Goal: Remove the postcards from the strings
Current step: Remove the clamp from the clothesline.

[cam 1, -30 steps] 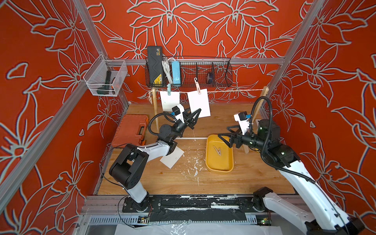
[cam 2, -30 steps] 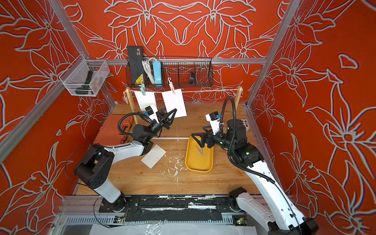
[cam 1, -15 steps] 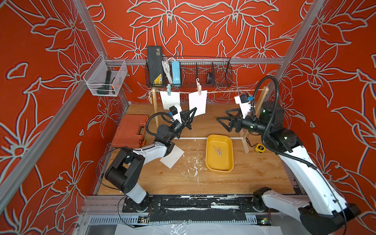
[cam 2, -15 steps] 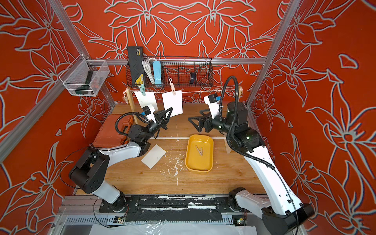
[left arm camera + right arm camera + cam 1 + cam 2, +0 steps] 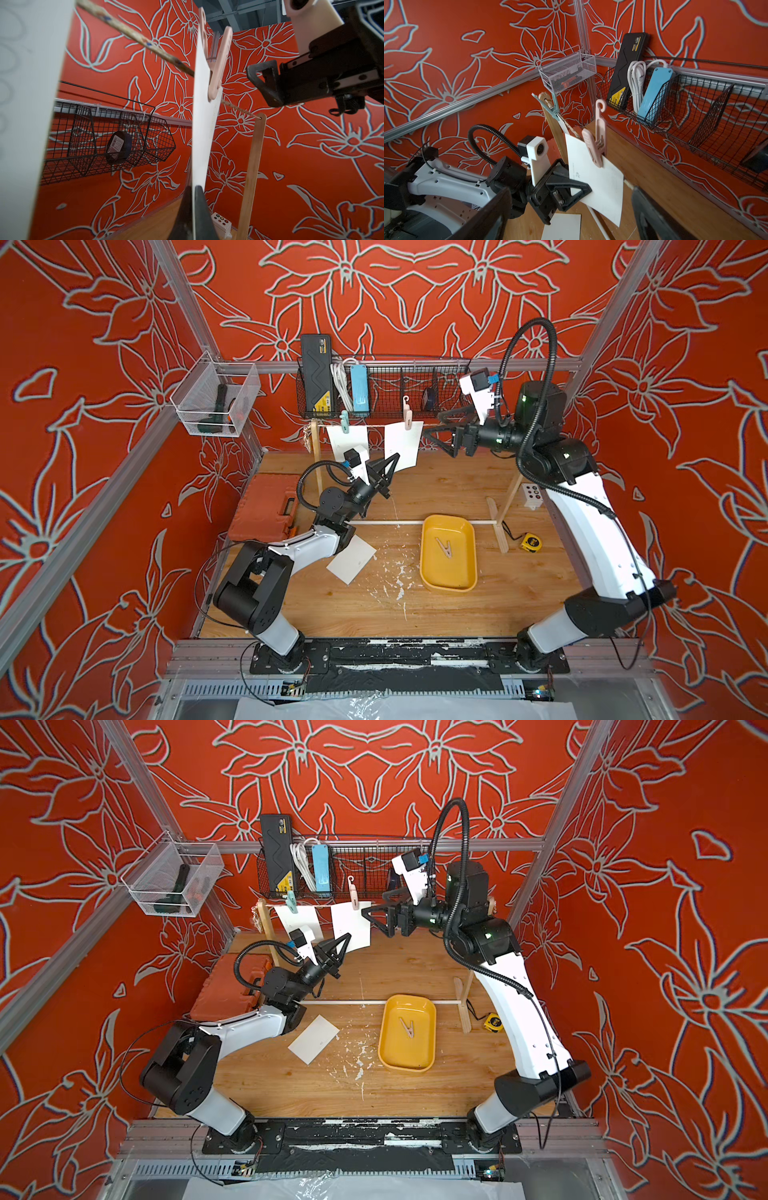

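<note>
Postcards are what I am taking off the string (image 5: 376,428), and I am judging the job to be about a third done: one loose postcard (image 5: 352,560) is lying flat on the surface (image 5: 457,614) to the left of the yellow tray (image 5: 453,572), where a beige clothespin (image 5: 444,548) is resting, while two cards are still hanging between the wooden posts (image 5: 252,166). The teal-pinned postcard (image 5: 347,441) is hanging nearer the left post, untouched, under its teal clothespin (image 5: 344,421). The pink-pinned postcard (image 5: 401,445) is the one I am working on: my left fingers (image 5: 202,216) are pressing together on its lower corner, pinching the paper and holding it slightly askew, while the pink clothespin (image 5: 407,412) is clamping its top edge to the string. My right fingers (image 5: 654,218) are standing spread wide at string height, just beside that card's upper right corner and pointing toward the pink clothespin. They are gripping nothing, and they seem to be hanging just short of the pin, though I cannot be sure from these angles. What is remaining, as I am reading it, is squeezing that pin open so the held card comes free, then repeating this for the teal one.
</note>
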You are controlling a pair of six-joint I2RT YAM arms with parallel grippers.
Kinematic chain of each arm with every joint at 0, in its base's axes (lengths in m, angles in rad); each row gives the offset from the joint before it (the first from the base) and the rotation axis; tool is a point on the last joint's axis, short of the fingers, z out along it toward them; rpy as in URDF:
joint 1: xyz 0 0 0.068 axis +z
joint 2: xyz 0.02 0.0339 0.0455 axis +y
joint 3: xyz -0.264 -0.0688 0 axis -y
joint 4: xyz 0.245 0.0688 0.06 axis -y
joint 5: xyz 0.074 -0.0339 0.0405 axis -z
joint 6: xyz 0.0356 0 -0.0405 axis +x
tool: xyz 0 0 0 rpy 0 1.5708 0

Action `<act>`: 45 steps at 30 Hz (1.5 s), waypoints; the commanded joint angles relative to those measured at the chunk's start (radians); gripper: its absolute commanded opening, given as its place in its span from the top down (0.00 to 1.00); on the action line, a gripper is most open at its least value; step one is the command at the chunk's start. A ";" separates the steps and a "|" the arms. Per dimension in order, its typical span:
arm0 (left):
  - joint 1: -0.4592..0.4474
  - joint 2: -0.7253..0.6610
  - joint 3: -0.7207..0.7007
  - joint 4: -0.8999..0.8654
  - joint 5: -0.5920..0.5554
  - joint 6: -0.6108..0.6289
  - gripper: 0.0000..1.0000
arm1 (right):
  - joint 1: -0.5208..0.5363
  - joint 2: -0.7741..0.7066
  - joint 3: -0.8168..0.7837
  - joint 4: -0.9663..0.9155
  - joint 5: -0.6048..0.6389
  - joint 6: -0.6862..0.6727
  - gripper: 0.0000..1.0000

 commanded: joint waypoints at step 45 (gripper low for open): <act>0.086 0.019 0.029 0.082 0.097 -0.194 1.00 | 0.005 0.364 0.368 0.058 -0.261 0.026 0.51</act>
